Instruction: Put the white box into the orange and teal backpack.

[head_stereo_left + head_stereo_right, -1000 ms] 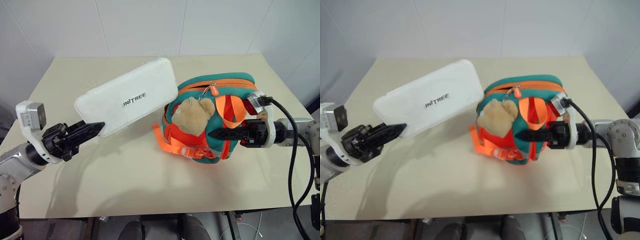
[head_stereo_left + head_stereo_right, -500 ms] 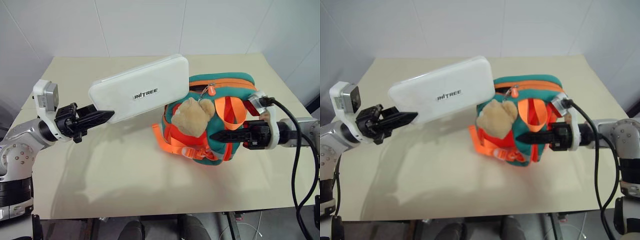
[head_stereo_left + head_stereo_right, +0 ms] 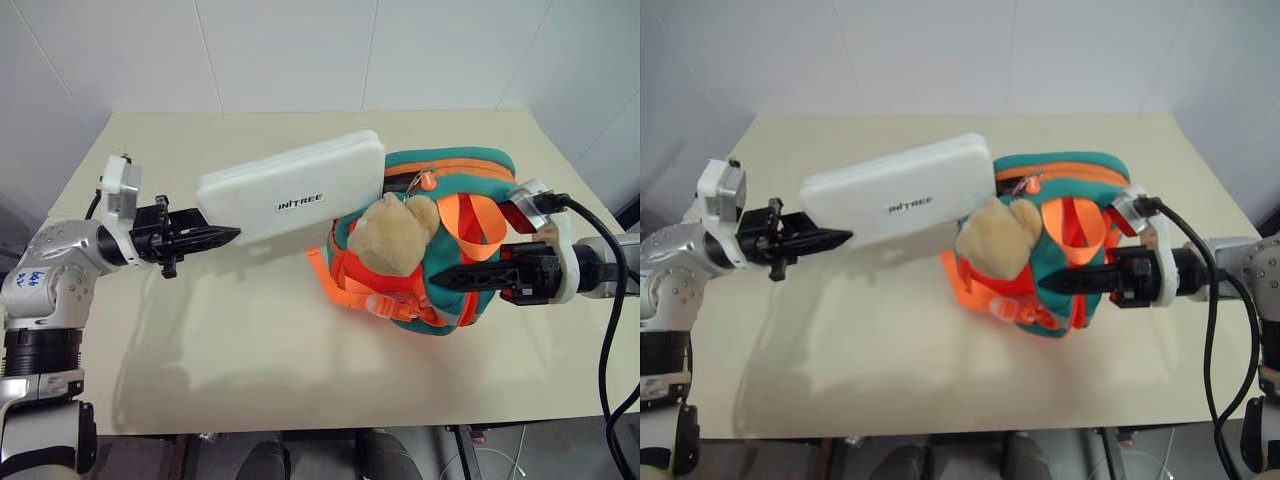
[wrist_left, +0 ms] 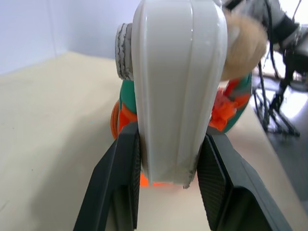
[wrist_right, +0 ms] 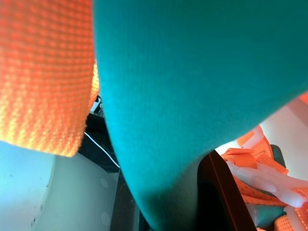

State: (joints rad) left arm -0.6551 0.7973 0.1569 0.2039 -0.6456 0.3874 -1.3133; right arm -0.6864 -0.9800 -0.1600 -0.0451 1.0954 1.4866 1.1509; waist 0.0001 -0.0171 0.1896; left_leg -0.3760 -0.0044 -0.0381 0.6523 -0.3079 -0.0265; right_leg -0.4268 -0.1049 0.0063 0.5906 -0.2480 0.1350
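White box (image 3: 292, 187): clamped by one end in left gripper (image 3: 218, 238), long axis running away from it; far end just beside orange and teal backpack (image 3: 455, 200). Right gripper (image 3: 442, 282): pinching backpack fabric.

Beige table (image 3: 250, 340), orange and teal backpack (image 3: 450, 180) on it

One white box (image 3: 292, 187), one orange and teal backpack (image 3: 455, 240), one plush toy (image 3: 393, 236), one table (image 3: 250, 330).

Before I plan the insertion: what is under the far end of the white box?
The white box, held off the table by the left gripper, overlaps the orange and teal backpack near its zipper. Whether the zipper is open is hidden there.
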